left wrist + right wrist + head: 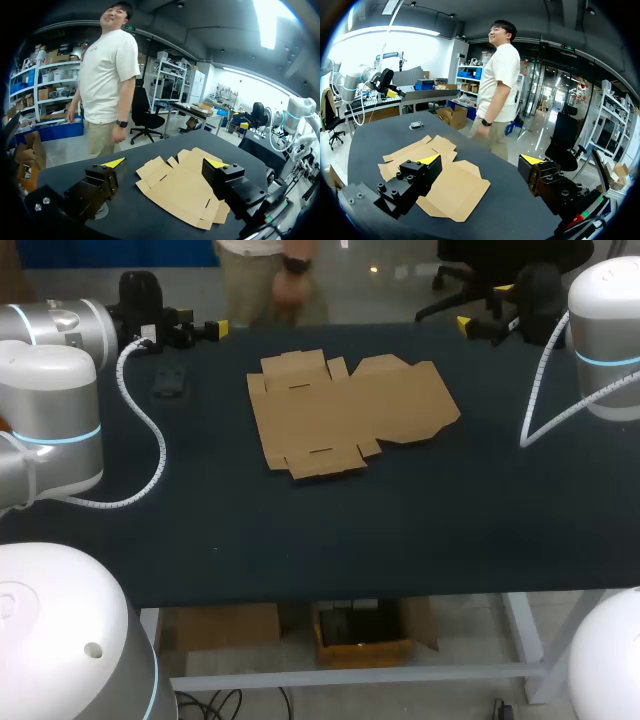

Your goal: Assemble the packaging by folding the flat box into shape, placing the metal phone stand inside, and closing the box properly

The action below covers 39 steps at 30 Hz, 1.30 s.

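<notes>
On the dark table (300, 540), a flat, unfolded cardboard box (350, 415) lies near the middle. A small dark phone stand (168, 382) sits well apart from it, toward the far left corner. The left gripper (165, 164) hangs near the far left edge and the right gripper (480, 160) near the far right, both with fingers spread wide apart.
</notes>
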Each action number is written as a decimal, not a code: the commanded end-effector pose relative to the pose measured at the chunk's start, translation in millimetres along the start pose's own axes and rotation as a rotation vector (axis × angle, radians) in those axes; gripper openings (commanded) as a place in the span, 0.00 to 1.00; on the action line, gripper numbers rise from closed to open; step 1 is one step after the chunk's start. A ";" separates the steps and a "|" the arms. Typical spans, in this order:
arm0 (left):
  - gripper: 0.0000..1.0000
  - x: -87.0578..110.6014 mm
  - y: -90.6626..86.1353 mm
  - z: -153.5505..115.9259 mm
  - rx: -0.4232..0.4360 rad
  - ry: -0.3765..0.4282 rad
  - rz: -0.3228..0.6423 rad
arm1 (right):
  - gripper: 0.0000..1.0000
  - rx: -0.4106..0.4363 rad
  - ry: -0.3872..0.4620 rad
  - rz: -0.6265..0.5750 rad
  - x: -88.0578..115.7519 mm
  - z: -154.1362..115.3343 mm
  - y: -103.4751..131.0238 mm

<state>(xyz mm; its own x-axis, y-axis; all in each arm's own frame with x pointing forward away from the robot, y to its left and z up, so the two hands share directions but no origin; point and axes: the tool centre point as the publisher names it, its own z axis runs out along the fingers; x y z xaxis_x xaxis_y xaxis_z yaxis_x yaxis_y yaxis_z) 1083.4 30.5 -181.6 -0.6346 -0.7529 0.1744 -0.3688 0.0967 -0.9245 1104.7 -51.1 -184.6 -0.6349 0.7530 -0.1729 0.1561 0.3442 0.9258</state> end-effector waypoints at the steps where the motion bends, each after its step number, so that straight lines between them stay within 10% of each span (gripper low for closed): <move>1: 1.00 0.5 0.3 0.4 0.002 -0.002 0.000 | 1.00 0.001 -0.002 0.000 0.6 -0.1 0.1; 12: 1.00 4.0 -6.8 4.7 -0.021 -0.006 -0.012 | 1.00 0.005 0.026 0.030 -1.9 0.0 0.9; 39: 1.00 18.5 20.8 -8.5 -0.288 -0.097 -0.308 | 1.00 0.416 0.224 0.409 12.2 -28.1 -44.4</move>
<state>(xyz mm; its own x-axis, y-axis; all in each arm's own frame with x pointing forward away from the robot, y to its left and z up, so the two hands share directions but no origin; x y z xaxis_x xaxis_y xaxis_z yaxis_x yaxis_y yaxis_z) 1060.5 23.8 -198.0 -0.4140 -0.8267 0.3810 -0.6561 -0.0191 -0.7544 1069.2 -69.2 -219.6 -0.5974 0.7564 0.2664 0.6245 0.2304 0.7463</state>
